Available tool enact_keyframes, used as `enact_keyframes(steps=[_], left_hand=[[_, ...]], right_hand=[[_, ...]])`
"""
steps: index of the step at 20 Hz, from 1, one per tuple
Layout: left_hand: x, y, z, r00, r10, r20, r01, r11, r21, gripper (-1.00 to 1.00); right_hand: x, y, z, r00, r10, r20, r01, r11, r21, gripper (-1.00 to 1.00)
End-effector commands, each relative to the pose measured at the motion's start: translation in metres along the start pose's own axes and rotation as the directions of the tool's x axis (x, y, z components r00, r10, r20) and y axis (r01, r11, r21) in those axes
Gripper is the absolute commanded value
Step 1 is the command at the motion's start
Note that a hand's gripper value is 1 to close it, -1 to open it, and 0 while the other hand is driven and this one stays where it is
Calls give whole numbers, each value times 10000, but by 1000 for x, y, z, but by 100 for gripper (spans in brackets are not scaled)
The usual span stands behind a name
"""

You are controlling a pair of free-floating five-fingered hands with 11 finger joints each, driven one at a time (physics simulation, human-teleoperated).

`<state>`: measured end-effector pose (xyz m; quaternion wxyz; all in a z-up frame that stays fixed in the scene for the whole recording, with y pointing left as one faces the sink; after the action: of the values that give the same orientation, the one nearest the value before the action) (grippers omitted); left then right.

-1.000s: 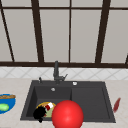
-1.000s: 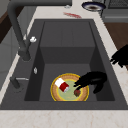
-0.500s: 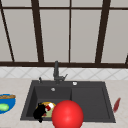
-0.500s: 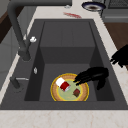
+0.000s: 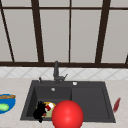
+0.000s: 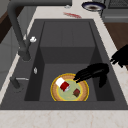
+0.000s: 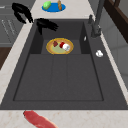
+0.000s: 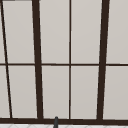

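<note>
A black hand point(image 6: 96, 72) hangs low inside the left basin of the dark sink point(image 6: 67, 32), its fingers point(image 6: 82, 74) stretched out nearly straight and slightly spread, their tips just over the rim of the yellow-rimmed plate point(image 6: 56, 93) that lies flat on the basin floor. The hand holds nothing; whether the fingertips touch the plate cannot be told. On the plate lie a small red-and-white can point(image 6: 63, 85), on its side near the plate's tap-side edge, and a small dark brown piece point(image 6: 76, 92) well apart from the can. In the front view this hand point(image 5: 40, 112) shows at the left, just beside the plate point(image 5: 50, 113) (a large red ball point(image 5: 67, 115) covers the spot to its right, so the other hand's side is matched from there). That second hand point(image 6: 121, 57) hovers over the counter's front edge, fingers loosely curled, clear of everything. The tap point(image 6: 18, 32) stands behind the basin, and a blue plate point(image 7: 53, 7) with a green fruit point(image 7: 46, 4) sits on the counter beyond the sink's left end.
</note>
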<state>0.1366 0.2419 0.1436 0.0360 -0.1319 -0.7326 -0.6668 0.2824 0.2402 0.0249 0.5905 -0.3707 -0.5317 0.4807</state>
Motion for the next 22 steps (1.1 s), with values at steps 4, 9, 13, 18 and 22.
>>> enact_keyframes(steps=[4, 9, 13, 18, 22], left_hand=[[0, 0, 0, 10000, 0, 0, 0, 10000, 0, 0], [0, 0, 0, 10000, 0, 0, 0, 10000, 0, 0], [0, 0, 0, 10000, 0, 0, 0, 10000, 0, 0], [0, 0, 0, 10000, 0, 0, 0, 10000, 0, 0], [0, 0, 0, 10000, 0, 0, 0, 10000, 0, 0]], right_hand=[[-16, -7, 6, 9911, -1334, -48, 1334, 9878, 801, -100], [-31, -6, 18, 9657, -2562, 424, 2568, 9664, -91, -100], [-26, -1, 11, 9672, -2506, 421, 2532, 9641, -793, -100], [-41, -15, 11, 9526, -3028, -290, 3035, 9525, 229, -100], [-46, -21, 12, 9397, -3369, -596, 3395, 9397, 418, -100]])
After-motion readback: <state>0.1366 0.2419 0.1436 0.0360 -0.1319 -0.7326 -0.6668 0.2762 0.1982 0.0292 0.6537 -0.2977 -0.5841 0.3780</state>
